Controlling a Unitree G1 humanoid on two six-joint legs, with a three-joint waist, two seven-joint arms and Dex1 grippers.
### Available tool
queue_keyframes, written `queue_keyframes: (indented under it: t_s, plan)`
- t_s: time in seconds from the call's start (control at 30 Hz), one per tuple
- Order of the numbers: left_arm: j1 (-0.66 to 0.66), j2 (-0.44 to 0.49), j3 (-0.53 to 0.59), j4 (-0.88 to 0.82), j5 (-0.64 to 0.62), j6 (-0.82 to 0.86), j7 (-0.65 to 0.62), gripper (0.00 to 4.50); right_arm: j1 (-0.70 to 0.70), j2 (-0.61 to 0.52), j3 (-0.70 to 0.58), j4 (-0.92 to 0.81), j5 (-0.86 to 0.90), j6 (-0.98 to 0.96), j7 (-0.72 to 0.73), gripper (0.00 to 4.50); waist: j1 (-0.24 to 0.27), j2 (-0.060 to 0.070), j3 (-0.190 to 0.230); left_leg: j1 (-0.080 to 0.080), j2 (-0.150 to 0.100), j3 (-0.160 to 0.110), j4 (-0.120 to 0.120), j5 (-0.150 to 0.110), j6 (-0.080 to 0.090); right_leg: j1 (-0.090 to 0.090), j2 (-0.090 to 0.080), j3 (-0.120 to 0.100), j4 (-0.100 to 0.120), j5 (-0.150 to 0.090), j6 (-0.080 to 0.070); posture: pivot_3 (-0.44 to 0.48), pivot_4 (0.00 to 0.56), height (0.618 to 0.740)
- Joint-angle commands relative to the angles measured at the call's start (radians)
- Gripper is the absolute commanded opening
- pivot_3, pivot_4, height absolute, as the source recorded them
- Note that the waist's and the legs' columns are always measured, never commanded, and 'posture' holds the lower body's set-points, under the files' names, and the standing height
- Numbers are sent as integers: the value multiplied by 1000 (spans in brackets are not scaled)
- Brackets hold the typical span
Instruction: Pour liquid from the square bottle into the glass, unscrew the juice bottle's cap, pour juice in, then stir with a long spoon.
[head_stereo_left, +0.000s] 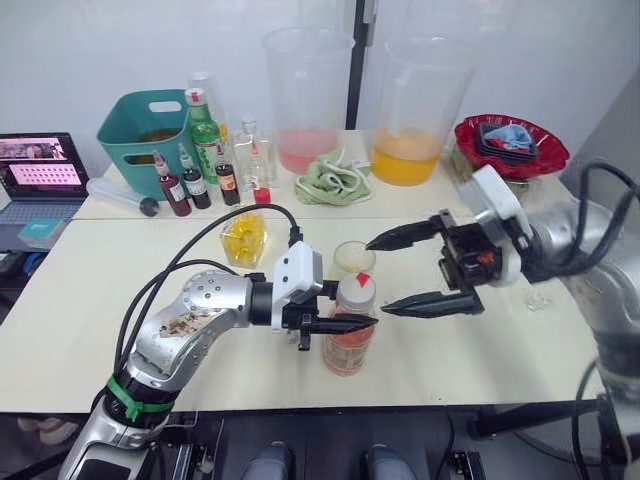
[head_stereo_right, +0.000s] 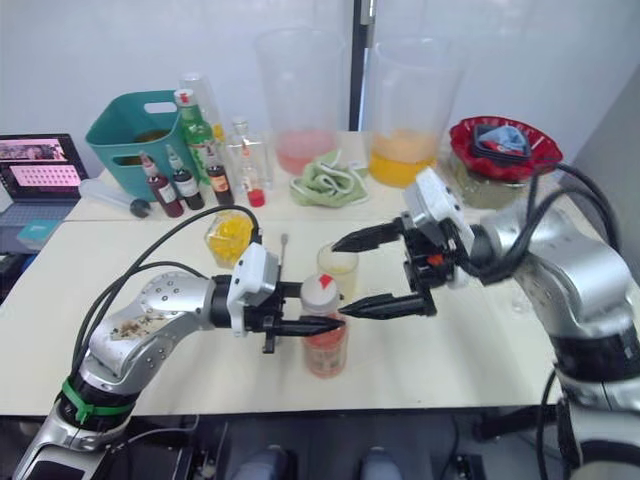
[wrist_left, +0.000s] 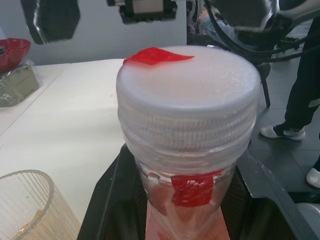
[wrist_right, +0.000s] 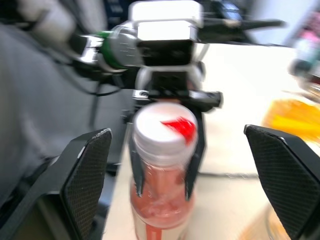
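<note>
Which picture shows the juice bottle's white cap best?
The left wrist view: the cap looms close, ridges and red sticker plain. The right wrist view shows it smaller and blurred; both eye views show it small, near the left hand.

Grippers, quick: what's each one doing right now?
Left gripper: closed on the juice bottle, just below its white cap.
Right gripper: open, holding nothing, fingers spread either side of the cap.

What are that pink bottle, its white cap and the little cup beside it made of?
The juice bottle looks like thin clear plastic: the pink liquid shows through it. Its cap seems matte white plastic, with fine ridges round the side and a red sticker on top. The glass is see-through with vertical ribs; whether it is real glass or clear plastic I cannot tell.
</note>
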Motion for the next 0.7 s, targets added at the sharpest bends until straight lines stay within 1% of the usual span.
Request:
queue_keyframes:
  t_s: [0.03,0.1,0.2,0.4,0.5,0.67,0.7]
  plan:
    - [3,5,-41,54,27,4,-33,1403,99,54,-135,-220,106,79,-276,4486,2,0,0,0,0,0,0,0,0,0,0,0,0,0,0,0,150,740]
    - [-15,-6,-50,77,30,-6,-45,1403,150,77,-163,-303,165,120,-389,4486,4,0,0,1,0,0,0,0,0,1,0,0,0,0,0,0,150,740]
    - [-30,-19,-61,96,34,-18,-60,1403,183,93,-156,-365,208,145,-492,4486,5,0,0,1,0,0,0,1,-1,2,0,0,0,0,0,0,150,740]
    - [-47,-34,-66,112,38,-20,-72,1403,190,102,-107,-383,195,155,-622,4486,11,0,0,2,-1,0,1,1,-1,3,0,0,-1,0,0,0,150,740]
    - [-47,-38,-63,110,40,-17,-65,1403,189,98,-80,-390,194,156,-650,3642,11,0,0,2,-1,0,1,1,-1,3,0,0,-1,0,0,0,150,740]
    - [-42,-45,-57,106,42,-9,-51,1403,192,74,-49,-392,182,150,-652,1939,13,0,0,2,-1,0,1,1,-1,3,0,0,-1,0,0,0,150,740]
    - [-41,-45,-56,104,43,-9,-51,1403,192,75,-48,-392,185,148,-654,1704,13,0,0,2,-1,0,1,1,-1,4,0,0,-1,0,0,0,150,740]
